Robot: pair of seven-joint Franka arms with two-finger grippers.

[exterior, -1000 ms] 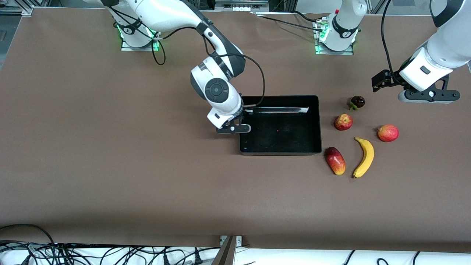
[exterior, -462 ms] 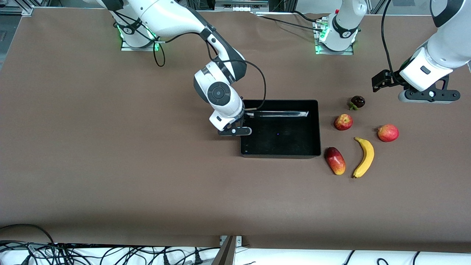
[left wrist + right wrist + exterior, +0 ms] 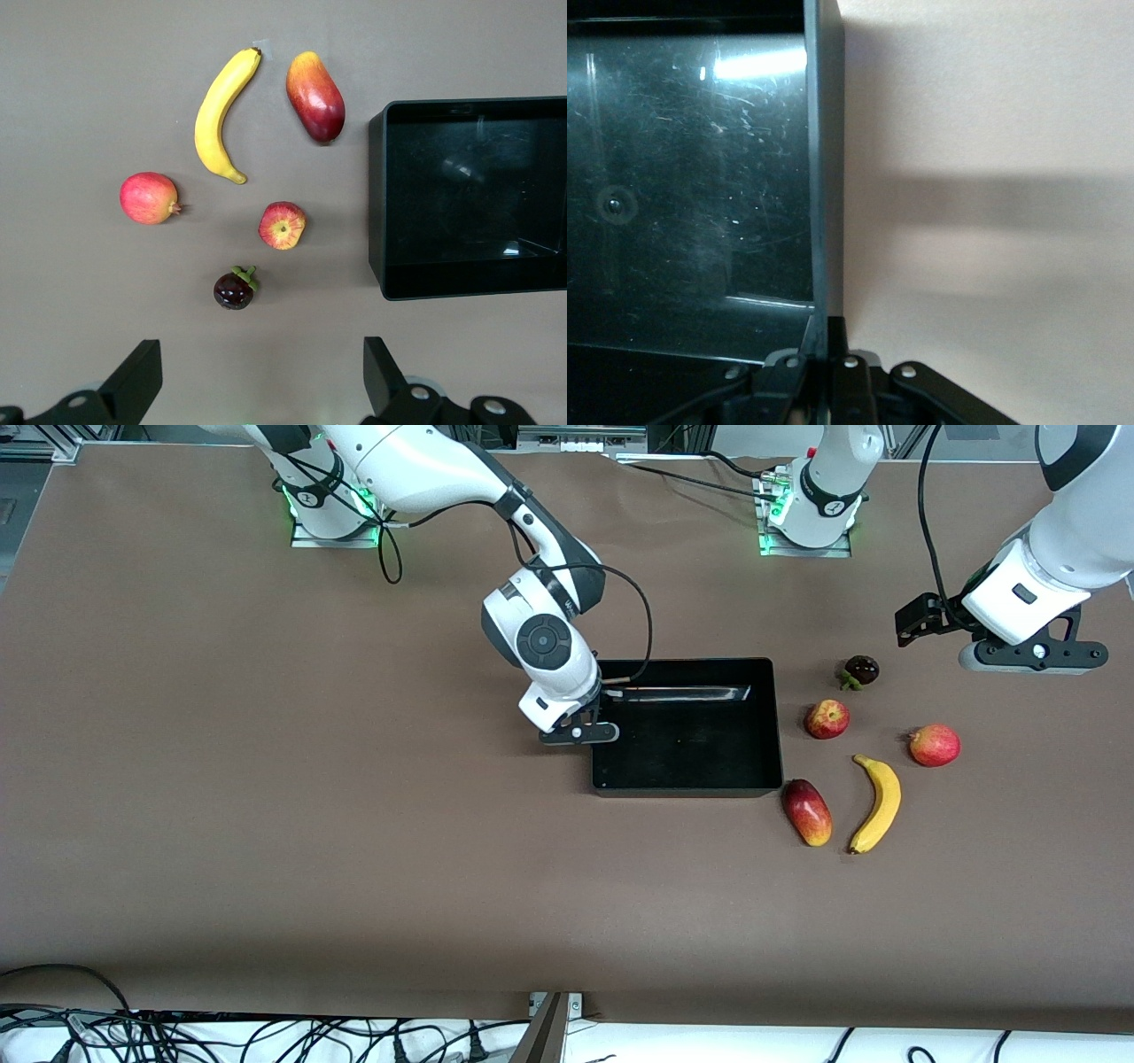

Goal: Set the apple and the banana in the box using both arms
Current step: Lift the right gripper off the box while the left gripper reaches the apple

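R hand (image 3: 580, 732) is clamped on the wall of the box (image 3: 771, 722) at the right arm's end, fingers pinched tight on the rim; the wrist view shows the wall (image 3: 824, 177) running straight into the jaws. Box sits on the worktop (image 3: 266, 824), empty, its other end just beside the fruit cluster.

L hand (image 3: 1032, 657) hangs over bare worktop near the left arm's end, fingers (image 3: 133, 381) spread wide, holding nothing, waiting.

Apple (image 3: 827, 718) lies beside the box wall. Banana (image 3: 877, 802) is nearer the front cam than the apple, w/ an oblong red-yellow fruit (image 3: 807, 811) between it and the box corner. A smoother red fruit (image 3: 934, 745) & a small dark fruit (image 3: 860, 670) lie close by too.

Step in hand, prob: R arm positioning/steadying the box next to the fruit. No fruit in yet. Next, likely: L hand comes down over apple or banana, closes, lifts into box. Needs care not to grab the lookalike red fruits.
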